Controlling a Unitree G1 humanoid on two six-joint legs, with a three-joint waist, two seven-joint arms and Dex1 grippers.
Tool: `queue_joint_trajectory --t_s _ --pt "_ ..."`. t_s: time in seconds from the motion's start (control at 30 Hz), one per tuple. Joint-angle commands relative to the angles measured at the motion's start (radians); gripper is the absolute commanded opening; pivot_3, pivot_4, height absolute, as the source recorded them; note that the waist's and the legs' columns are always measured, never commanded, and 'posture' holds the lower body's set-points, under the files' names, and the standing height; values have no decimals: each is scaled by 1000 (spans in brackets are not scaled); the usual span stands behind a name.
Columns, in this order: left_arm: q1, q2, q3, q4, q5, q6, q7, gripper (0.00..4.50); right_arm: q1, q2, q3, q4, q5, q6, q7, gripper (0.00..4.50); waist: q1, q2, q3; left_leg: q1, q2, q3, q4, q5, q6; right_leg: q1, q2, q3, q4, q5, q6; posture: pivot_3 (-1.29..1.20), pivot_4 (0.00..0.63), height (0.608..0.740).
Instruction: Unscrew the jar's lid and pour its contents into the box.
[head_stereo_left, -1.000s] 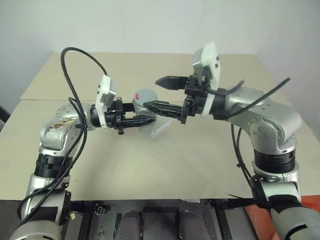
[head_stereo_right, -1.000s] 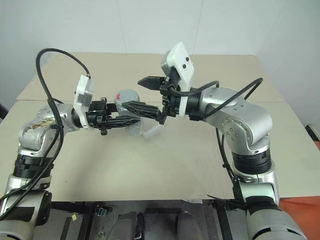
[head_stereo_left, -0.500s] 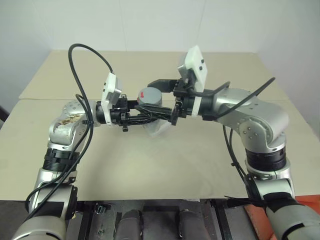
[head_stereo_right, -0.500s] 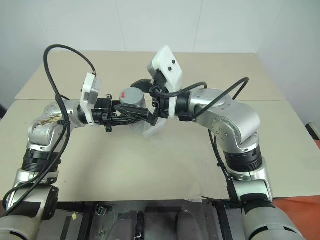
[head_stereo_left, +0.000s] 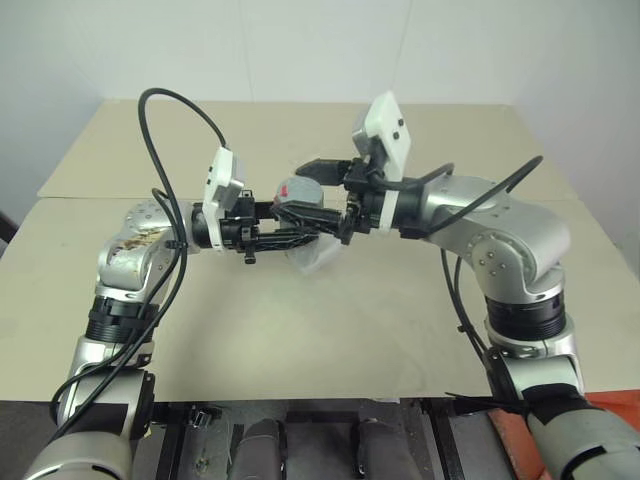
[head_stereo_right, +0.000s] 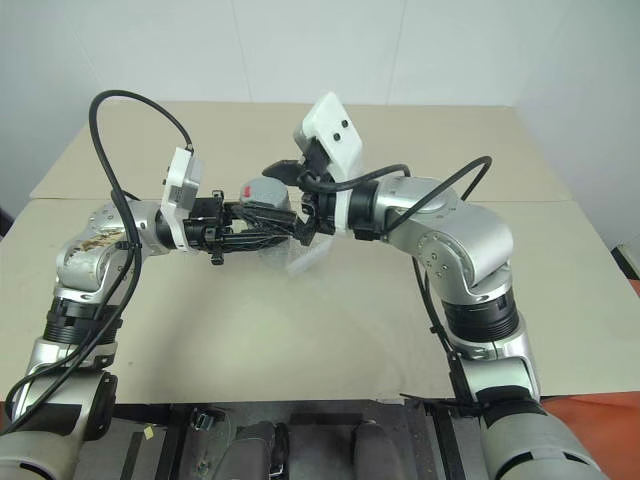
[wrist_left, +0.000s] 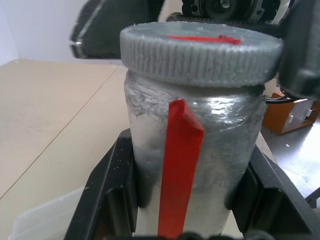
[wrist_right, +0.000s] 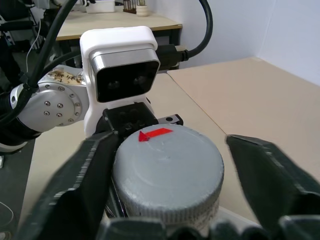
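The left gripper (wrist_left: 185, 210) has its 2 black fingers (wrist_left: 107, 195) pinched on the body of the jar (wrist_left: 200, 150), 1 on each side, holding it upright above the table (head_stereo_left: 300, 320) between the 2 arms. A red stripe runs up the jar's side, and the lid (wrist_left: 200, 47) sits on top, grey and ribbed around its edge, with a red mark on its flat face.

The right gripper (wrist_right: 165, 165) comes in from the opposite side with 1 finger on either side of the lid (wrist_right: 167, 170). The near finger (wrist_right: 80, 180) lies against the lid's rim; the other finger shows a gap beside the rim, so I cannot tell whether the lid is truly clamped.

From the head views the 2 grippers meet tip to tip over the middle of the table, both roughly level, the jar (head_stereo_left: 293, 192) between them. The clear box (head_stereo_left: 315, 252) lies on the table just beneath and slightly toward the right arm's side of the jar.
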Motion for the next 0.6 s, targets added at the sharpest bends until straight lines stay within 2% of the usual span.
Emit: queue_joint_trajectory --t_s 0.03,0.17,0.33,0.4,0.6 --pt "-9 5 8 -27 -5 -12 -11 2237 -13 2 -21 -23 -1 -25 4 2770 0 0 0 0 0 0 0 0 0 0 0 0 0 0 0 0 150 740" --pt "-8 6 6 -25 -5 -10 -15 2237 -13 4 -22 -18 -3 -28 7 2769 0 0 0 0 0 0 0 0 0 0 0 0 0 0 0 0 150 740" --pt "11 9 -2 -35 -18 -13 -55 2237 4 -21 -18 -17 34 -72 142 2769 0 0 0 0 0 0 0 0 0 0 0 0 0 0 0 0 150 740" --pt "14 8 -3 -37 -26 -17 -86 2237 16 -36 -11 -12 49 -102 231 2769 0 0 0 0 0 0 0 0 0 0 0 0 0 0 0 0 150 740" --pt "3 10 -20 -67 -75 9 -205 2237 14 -67 42 87 68 -248 615 2769 0 0 0 0 0 0 1 0 0 1 0 0 0 0 0 0 150 740"
